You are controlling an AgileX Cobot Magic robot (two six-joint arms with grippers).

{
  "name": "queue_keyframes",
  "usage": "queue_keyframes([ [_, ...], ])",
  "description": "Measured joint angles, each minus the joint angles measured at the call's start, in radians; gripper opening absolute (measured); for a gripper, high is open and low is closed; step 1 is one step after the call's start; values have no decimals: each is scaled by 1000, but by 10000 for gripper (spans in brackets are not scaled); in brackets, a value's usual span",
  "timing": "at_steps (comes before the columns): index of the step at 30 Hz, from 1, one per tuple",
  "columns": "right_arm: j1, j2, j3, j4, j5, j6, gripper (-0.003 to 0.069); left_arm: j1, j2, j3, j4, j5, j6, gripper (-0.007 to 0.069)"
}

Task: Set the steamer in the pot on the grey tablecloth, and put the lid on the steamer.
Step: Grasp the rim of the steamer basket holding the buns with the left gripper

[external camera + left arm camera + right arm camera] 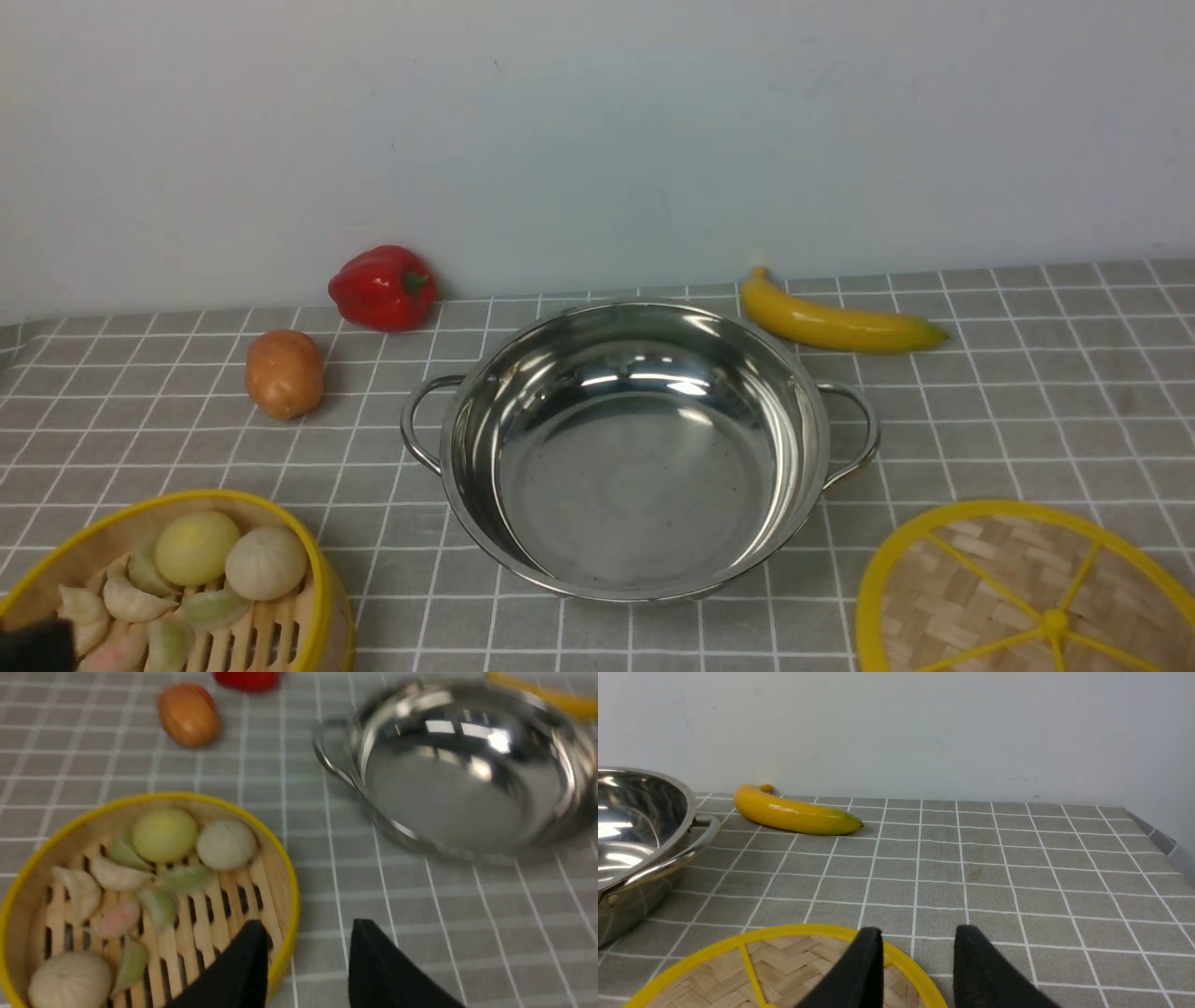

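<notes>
Surfaces noted: pot (635,485) polished stainless steel, mirror-bright, smooth; steamer (320,571) pale bamboo slats, matt, with glossy yellow plastic rim; lid (971,579) woven bamboo strips, matt and textured, yellow plastic rim and spokes; grey tablecloth (1027,392) matt cloth, thin white grid lines; pepper (383,287) and banana (836,324) glossy, smooth; potato (284,373) dull brown skin.

One pot (635,485), one steamer (177,497), one lid (980,579), one pepper (383,287), one potato (284,372), one banana (836,322)
</notes>
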Motion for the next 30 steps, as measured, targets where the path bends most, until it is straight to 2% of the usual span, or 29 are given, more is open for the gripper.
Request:
queue_keyframes([
  [4, 0, 0, 0, 0, 0, 0, 240, 0, 188, -17, -63, 108, 347, 243],
  [8, 0, 0, 0, 0, 0, 0, 240, 0, 349, -17, -112, 95, 530, 243],
  [10, 0, 0, 0, 0, 0, 0, 240, 0, 408, -17, -129, 78, 567, 243],
  [19, 0, 0, 0, 0, 0, 0, 240, 0, 758, -22, -199, 17, 563, 243],
  [22, 0, 0, 0, 0, 0, 0, 240, 0, 817, -22, -186, 12, 529, 243],
  [25, 0, 0, 0, 0, -1, 0, 240, 0, 895, -22, -108, -19, 443, 243],
  [30, 0, 0, 0, 0, -1, 0, 240, 0, 914, -24, -76, -75, 403, 243],
])
